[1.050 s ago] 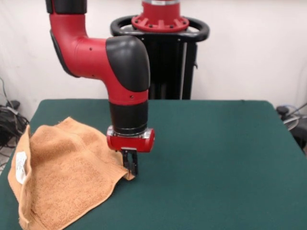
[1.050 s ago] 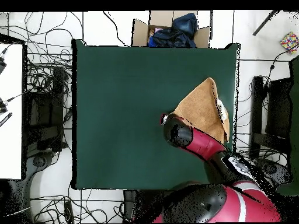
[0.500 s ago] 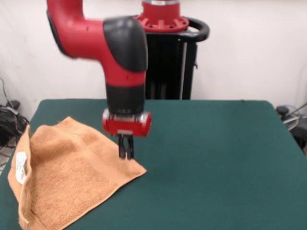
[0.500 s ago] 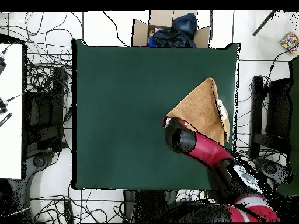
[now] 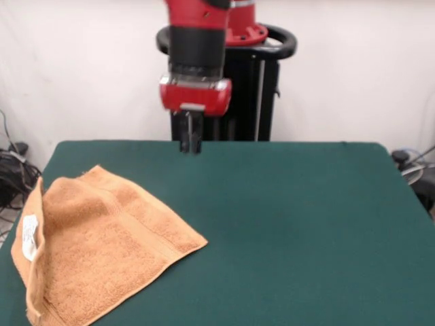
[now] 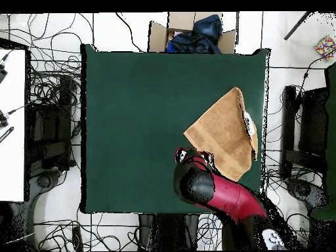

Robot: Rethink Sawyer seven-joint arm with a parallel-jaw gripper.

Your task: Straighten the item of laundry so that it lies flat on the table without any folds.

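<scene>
The orange-tan towel (image 5: 102,244) lies at the left of the green table (image 5: 292,224) in the front view, its left edge folded up with a white label (image 5: 29,238) showing. In the overhead view the towel (image 6: 220,134) sits near the table's right edge. My gripper (image 5: 190,144) hangs high above the table's far side, well clear of the towel, fingers close together and holding nothing. From overhead the gripper shows at the end of the arm (image 6: 210,193).
A cardboard box with dark clothing (image 6: 193,34) stands past the table's far edge in the overhead view. Cables lie on the floor around the table. The black pedestal (image 5: 251,81) rises behind the gripper.
My gripper let go of the towel's right corner, rose and drew back toward the pedestal. The corner now lies flat on the table, pulled out to a point.
</scene>
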